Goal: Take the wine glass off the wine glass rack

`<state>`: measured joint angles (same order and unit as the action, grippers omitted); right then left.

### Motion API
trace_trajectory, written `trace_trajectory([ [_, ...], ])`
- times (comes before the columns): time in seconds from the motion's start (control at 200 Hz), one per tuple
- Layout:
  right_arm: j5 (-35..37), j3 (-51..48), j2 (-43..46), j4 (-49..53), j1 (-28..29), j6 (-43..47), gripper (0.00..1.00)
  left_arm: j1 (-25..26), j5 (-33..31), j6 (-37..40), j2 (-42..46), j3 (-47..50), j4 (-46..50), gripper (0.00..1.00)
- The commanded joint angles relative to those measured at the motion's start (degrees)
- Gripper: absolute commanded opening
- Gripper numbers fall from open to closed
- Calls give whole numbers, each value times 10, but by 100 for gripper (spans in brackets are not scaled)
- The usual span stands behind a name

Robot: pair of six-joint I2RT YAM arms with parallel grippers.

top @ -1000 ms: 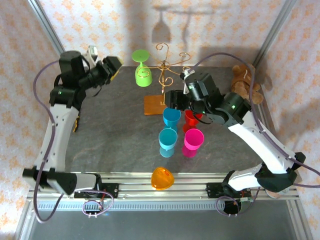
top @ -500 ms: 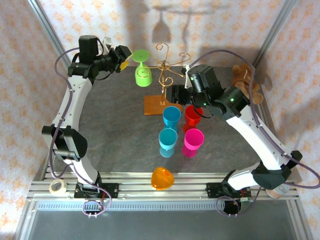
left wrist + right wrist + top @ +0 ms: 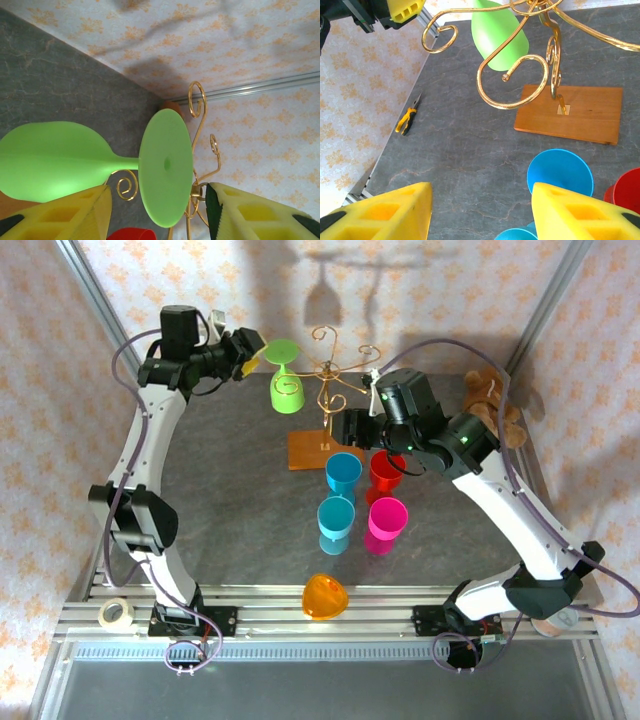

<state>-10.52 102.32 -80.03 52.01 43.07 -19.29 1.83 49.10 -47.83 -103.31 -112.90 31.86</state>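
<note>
Two end effectors gape empty; we call it approach, left end effector (image 3: 159,214) facing the lime-green plastic wine glass (image 3: 50,160) on the thin gold wire rack (image 3: 198,107), next clamp stem, unhook.

We see the green glass (image 3: 95,162) lying sideways, bowl at 9 o'clock and round foot at centre, in front of the gold rack (image 3: 196,190), whose scrolls curl from 12 to 5 o'clock. The left gripper (image 3: 159,210) stands open, with yellow fingers (image 3: 65,220) at 7 and 5 o'clock flanking the foot and a gap on each side. A red cup (image 3: 131,234) rim shows at 6 o'clock.
</note>
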Motion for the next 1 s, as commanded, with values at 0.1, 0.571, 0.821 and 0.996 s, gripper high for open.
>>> trace_trajectory([
  [0.1, 5, -14, 16, -17, -3, -2, 54, 8, 2, 28, -23, -48, 34, 51],
  [0.571, 9, -30, 30, -21, -4, -7, 53, 24, -1, 23, -54, -70, 28, 48],
  [0.821, 9, -34, 33, -21, -4, -10, 53, 24, -5, 25, -57, -73, 27, 40],
  [0.996, 8, -34, 32, -23, -4, -12, 52, 24, -3, 24, -57, -78, 27, 34],
])
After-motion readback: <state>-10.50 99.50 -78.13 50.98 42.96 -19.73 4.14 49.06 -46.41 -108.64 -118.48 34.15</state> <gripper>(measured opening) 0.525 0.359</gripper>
